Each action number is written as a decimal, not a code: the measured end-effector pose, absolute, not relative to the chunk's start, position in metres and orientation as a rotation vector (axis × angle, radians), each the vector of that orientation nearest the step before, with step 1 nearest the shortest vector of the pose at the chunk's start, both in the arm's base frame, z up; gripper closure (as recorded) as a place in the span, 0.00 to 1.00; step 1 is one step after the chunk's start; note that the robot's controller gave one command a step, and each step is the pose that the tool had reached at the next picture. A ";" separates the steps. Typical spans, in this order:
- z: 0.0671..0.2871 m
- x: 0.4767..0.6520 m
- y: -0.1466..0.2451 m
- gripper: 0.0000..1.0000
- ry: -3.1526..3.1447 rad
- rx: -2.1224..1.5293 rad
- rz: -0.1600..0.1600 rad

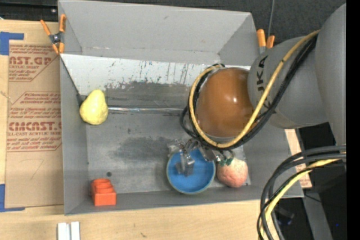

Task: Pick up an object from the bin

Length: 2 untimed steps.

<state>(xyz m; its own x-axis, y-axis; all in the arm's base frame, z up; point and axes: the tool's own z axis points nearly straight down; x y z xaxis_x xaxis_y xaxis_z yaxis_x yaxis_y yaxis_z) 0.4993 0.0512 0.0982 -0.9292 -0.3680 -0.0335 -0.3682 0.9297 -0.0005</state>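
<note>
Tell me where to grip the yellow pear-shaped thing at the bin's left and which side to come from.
Come straight down from above and close the jaws across the broad lower body of the yellow pear. It lies flat with its narrow end toward the far wall, and the bin's left wall sits close beside it, so a sideways approach looks blocked.

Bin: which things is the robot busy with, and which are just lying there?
Busy with: gripper, blue bowl right under it.
Just lying about: yellow pear at the left, orange block in the near-left corner, peach beside the bowl.
</note>
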 end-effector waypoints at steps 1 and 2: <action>0.106 0.500 0.051 1.00 3.048 -0.603 0.008; 0.112 0.499 0.051 1.00 3.047 -0.609 0.007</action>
<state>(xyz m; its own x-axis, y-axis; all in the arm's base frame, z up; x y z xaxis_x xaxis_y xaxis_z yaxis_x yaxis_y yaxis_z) 0.4995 0.0513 0.1119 -0.9226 -0.3843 -0.0340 -0.3845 0.9231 -0.0022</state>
